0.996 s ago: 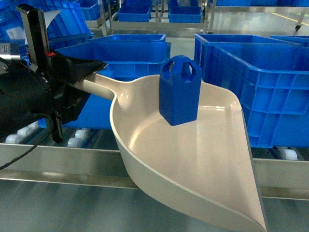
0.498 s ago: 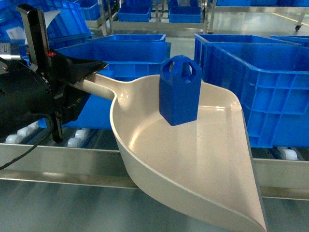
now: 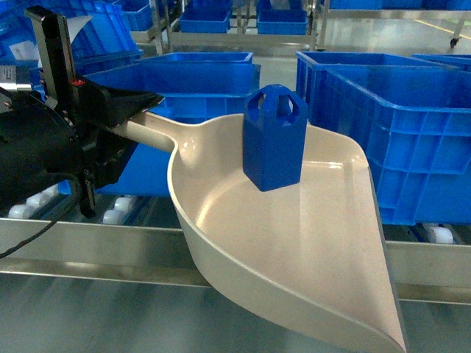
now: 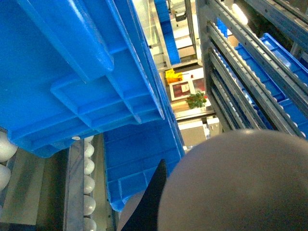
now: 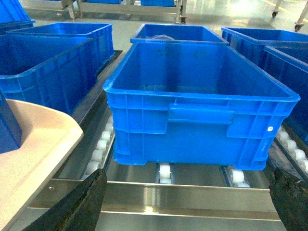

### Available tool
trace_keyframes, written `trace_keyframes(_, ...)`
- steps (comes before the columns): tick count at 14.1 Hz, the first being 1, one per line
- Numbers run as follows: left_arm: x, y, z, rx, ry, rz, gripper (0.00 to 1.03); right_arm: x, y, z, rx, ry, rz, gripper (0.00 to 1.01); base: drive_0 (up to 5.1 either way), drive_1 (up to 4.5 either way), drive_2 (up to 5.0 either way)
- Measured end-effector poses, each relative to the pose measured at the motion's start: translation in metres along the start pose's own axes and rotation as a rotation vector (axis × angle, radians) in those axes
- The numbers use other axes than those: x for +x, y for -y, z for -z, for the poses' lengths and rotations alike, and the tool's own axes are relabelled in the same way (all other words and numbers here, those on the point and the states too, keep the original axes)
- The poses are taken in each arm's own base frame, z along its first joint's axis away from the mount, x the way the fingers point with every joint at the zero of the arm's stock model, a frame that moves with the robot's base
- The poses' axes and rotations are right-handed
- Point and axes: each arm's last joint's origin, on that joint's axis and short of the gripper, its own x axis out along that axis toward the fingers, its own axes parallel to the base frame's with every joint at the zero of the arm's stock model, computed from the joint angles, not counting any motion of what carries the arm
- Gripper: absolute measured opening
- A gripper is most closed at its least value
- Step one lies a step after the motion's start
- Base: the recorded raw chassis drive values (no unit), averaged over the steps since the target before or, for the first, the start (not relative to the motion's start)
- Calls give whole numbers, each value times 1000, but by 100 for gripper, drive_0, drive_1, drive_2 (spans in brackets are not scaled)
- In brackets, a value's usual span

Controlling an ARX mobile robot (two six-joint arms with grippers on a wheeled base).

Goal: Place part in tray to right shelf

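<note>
Nothing has shifted over the last second: the left gripper (image 3: 121, 118) keeps pinching the tray (image 3: 294, 250) by its handle above the left shelf rail. The part (image 3: 274, 137) stands upright inside. Delivery looks paused. The right gripper (image 5: 187, 202) hangs spread. No readable writing anywhere.

Potted plant (image 4: 196, 99) and yellow object (image 4: 172, 75), far background.

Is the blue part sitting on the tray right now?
Touching. In the head view the part stands upright with its base resting on the tray floor, no gap beneath it.
</note>
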Motion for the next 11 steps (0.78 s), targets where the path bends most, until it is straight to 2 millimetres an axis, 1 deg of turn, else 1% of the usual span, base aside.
trace_keyframes(11,0,0,0,0,0,0,14,0,0,0,0,0,0,98,0,0,0)
